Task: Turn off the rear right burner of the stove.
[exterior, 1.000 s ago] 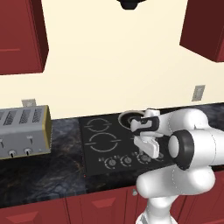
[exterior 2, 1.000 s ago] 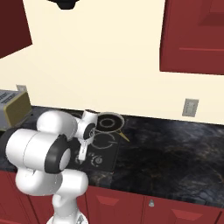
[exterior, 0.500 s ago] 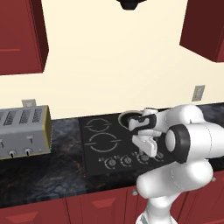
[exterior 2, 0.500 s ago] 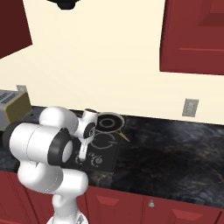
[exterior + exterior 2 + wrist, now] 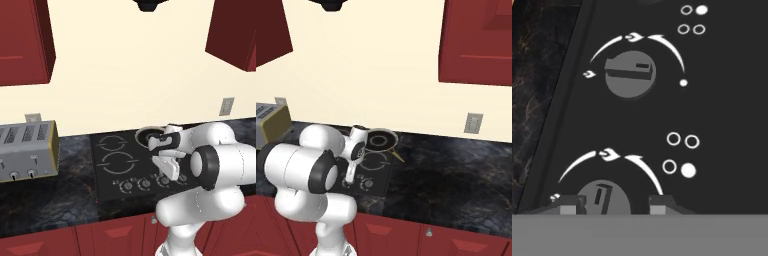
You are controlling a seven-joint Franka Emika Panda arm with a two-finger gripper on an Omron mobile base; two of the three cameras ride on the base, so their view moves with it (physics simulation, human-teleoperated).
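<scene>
- Dark finger tips of your jaws stand apart at the bottom of the hand view, one on each side of a round grey knob; they look open around it and you hold nothing yet, though I cannot tell whether the tips touch it.
- Grey and round too, a second knob sits further along the row, with its own white arc of flame marks and a cluster of four dots beside it.
- You can read the dot clusters: each has one filled dot among four, and the filled dot differs between the two knobs. I judge that this marks which zone each knob serves, so check it before you turn.
- Your main risk is closing on the wrong knob, since the knobs sit close together and look alike.
- A second risk is slipping: the tips sit at the knob's edges, so an off-centre squeeze could skid off the low cap.
- Further out, the stove lies black in the marbled counter, and the rear right burner is at its far corner, behind your wrist.
- A toaster stands well apart to the left.
</scene>
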